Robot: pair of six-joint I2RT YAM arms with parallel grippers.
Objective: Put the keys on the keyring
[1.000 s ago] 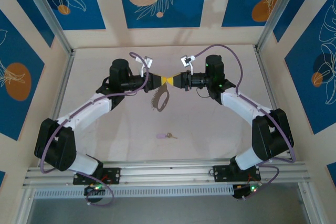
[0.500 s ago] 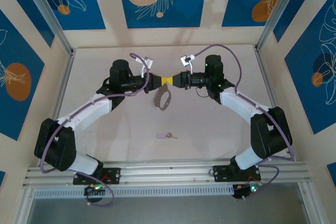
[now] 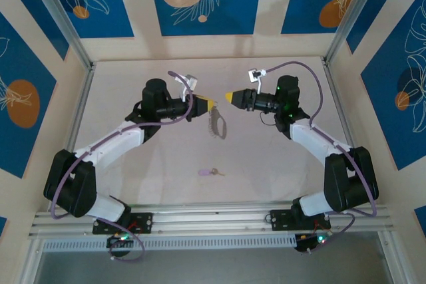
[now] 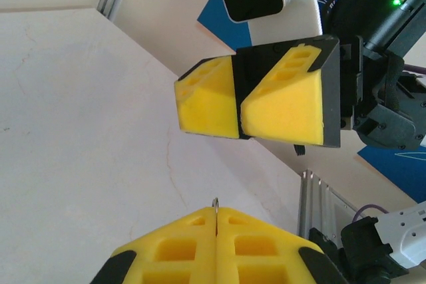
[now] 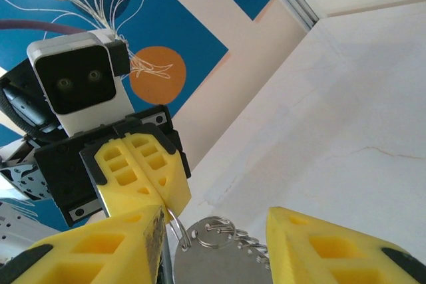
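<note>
My left gripper (image 3: pixel 208 103) is shut on the thin wire ring of the keyring (image 3: pixel 216 123), a grey metal piece that hangs below its yellow fingertips above the table. In the left wrist view the ring wire (image 4: pixel 215 203) pokes out of the shut left gripper (image 4: pixel 216 212). My right gripper (image 3: pixel 229 97) faces it from the right, a short gap away, open and holding nothing. In the right wrist view the right gripper (image 5: pixel 214 215) frames the keyring's plate and coil (image 5: pixel 226 267). The small lilac-headed key (image 3: pixel 210 172) lies on the table nearer the arm bases.
The pale table (image 3: pixel 279 157) is enclosed by blue-patterned walls and metal posts (image 3: pixel 73 41). An aluminium rail (image 3: pixel 213 216) runs along the near edge by the arm bases. Open tabletop surrounds the key.
The right gripper opened, released the keyring and drew back to the right. The left gripper kept hold and shifted slightly right, with the keyring swinging down beneath it.
</note>
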